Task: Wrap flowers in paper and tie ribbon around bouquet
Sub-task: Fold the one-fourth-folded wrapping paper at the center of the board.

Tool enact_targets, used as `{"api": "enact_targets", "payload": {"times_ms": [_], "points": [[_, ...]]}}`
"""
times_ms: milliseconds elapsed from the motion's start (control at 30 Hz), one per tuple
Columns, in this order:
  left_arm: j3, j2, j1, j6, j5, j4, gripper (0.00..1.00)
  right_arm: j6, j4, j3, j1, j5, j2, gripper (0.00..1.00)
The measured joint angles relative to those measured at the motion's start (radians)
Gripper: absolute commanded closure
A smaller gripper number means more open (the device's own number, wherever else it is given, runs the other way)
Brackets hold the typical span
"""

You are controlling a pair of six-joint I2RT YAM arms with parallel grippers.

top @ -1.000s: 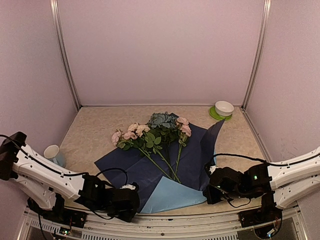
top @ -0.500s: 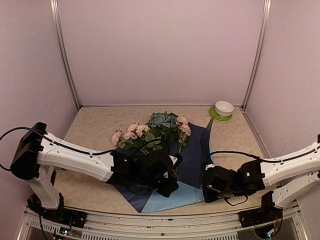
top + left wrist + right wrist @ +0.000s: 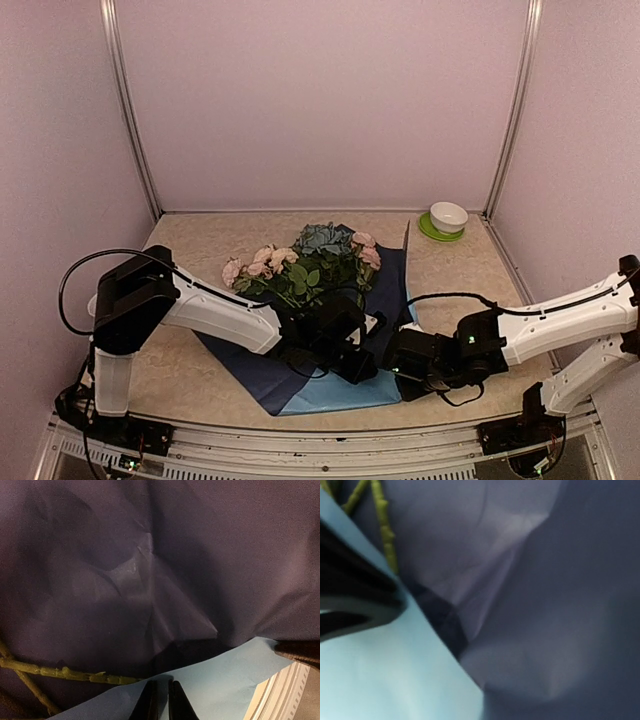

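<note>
Wrapping stage. Your bunch of pink and blue-grey artificial flowers (image 3: 310, 262) lies on the large sheet of blue wrapping paper (image 3: 250, 362), stems toward its turned-over light-blue near corner, presumably so the sides can close over them. Your left gripper (image 3: 161, 690), jaws nearly together, sits at that fold's edge; whether it pinches paper you cannot tell. Your right gripper (image 3: 407, 366) is clenched beside the upright right flap.
</note>
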Motion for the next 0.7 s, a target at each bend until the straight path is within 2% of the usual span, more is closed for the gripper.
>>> {"api": "enact_targets", "payload": {"times_ms": [33, 133, 200, 300, 400, 467, 500, 633, 667, 700], "points": [[0.006, 0.009, 0.003, 0.000, 0.007, 0.006, 0.90, 0.003, -0.008, 0.006, 0.003, 0.000, 0.001, 0.97], [0.019, 0.027, 0.007, 0.000, 0.020, 0.021, 0.91, 0.010, -0.004, 0.003, 0.010, -0.008, -0.012, 0.75], [0.019, 0.034, 0.008, 0.000, 0.026, 0.032, 0.91, -0.003, 0.072, -0.059, 0.011, -0.032, -0.068, 0.62], [0.019, 0.036, 0.011, 0.000, 0.034, 0.038, 0.91, -0.009, 0.209, -0.201, 0.006, -0.070, -0.167, 0.55], [0.016, 0.036, 0.014, 0.000, 0.036, 0.043, 0.91, 0.000, 0.278, -0.283, -0.010, -0.083, -0.198, 0.52], [0.013, 0.036, 0.015, 0.000, 0.038, 0.048, 0.91, -0.001, 0.304, -0.295, -0.017, -0.075, -0.197, 0.54], [0.011, 0.036, 0.016, 0.001, 0.039, 0.051, 0.91, -0.003, 0.322, -0.295, -0.019, -0.072, -0.196, 0.58], [0.007, 0.036, 0.018, 0.005, 0.043, 0.059, 0.91, -0.024, 0.375, -0.281, -0.019, -0.062, -0.159, 0.93], [0.007, 0.036, 0.018, 0.006, 0.043, 0.060, 0.91, -0.025, 0.374, -0.265, -0.019, -0.057, -0.134, 0.99], [0.006, 0.036, 0.018, 0.007, 0.044, 0.061, 0.91, -0.025, 0.364, -0.243, -0.017, -0.048, -0.106, 1.00]]}}
